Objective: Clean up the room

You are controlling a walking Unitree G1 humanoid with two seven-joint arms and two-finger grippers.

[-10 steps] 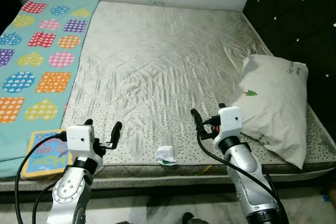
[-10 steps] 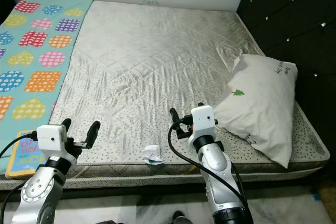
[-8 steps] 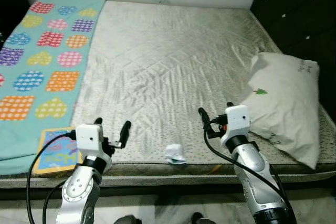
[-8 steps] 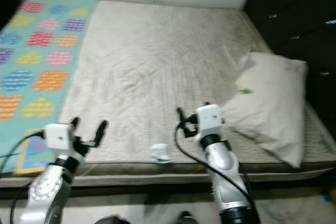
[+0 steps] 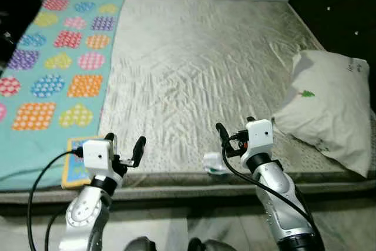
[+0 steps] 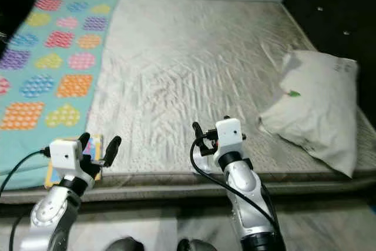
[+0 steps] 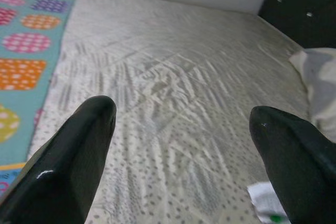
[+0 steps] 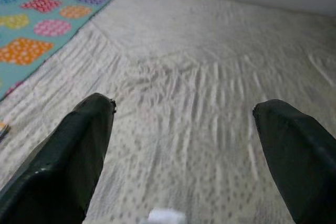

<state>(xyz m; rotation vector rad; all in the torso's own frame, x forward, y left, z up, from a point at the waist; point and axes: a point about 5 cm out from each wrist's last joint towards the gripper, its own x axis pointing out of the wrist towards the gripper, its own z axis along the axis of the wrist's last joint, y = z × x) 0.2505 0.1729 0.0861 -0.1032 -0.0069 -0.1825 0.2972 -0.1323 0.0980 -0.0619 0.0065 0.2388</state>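
Crumpled paper (image 5: 215,163) – half behind right claw (image 5: 233,139) (book (image 5: 75,167) behind left).

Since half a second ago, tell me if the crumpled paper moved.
No. The crumpled paper keeps its spot on the mattress edge relative to the book; the camera shifted.

Mattress (image 5: 200,63) is pale grey-beige with a quilted diamond pattern. At 9 o'clock, a teal blanket (image 5: 53,74) with bright polka-dot hearts. White pillow (image 5: 332,110), tiny green tree print, at 3 o'clock.

Bare mattress (image 5: 200,69) (quilted), black headboard (image 5: 346,10) at right.
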